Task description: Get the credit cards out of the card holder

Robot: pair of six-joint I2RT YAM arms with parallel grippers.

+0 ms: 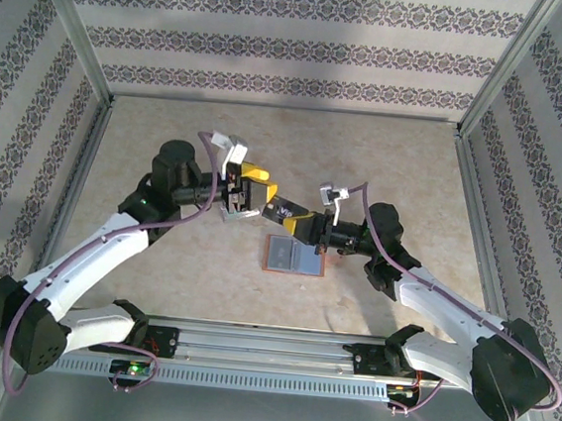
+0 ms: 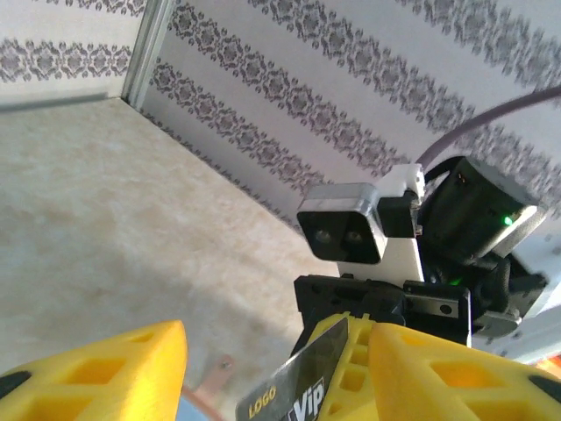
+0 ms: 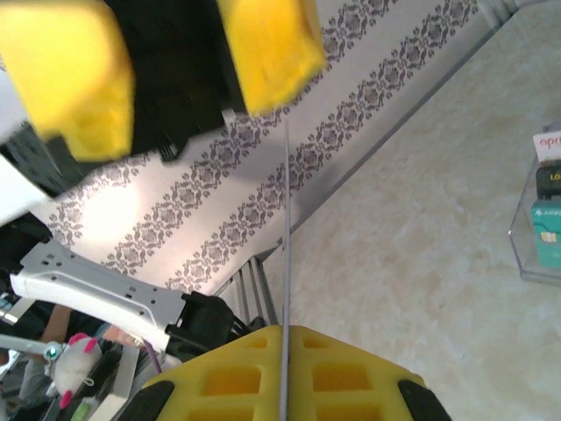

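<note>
A dark credit card (image 1: pixel 283 212) printed "LOGO VIP" hangs in the air between the two grippers. My right gripper (image 1: pixel 300 224) is shut on its near end; in the right wrist view the card (image 3: pixel 286 228) runs edge-on out of the closed yellow fingers (image 3: pixel 228 377). My left gripper (image 1: pixel 252 196) is open, and the card (image 2: pixel 302 381) stands between its spread fingers (image 2: pixel 96 377), close to the right-hand one. The card holder (image 1: pixel 294 257) lies open on the table just below, grey-blue inside with a reddish-brown rim (image 2: pixel 215 377). Red-white, dark and teal credit cards (image 3: pixel 548 197) sit in a separate clear plastic box.
The beige table (image 1: pixel 171 132) is fenced by patterned walls (image 1: pixel 277 41) and metal corner posts (image 1: pixel 75 26). The arm bases and a metal rail (image 1: pixel 267 354) run along the near edge. The right wrist's camera block (image 2: pixel 342 224) sits close in front of the left fingers.
</note>
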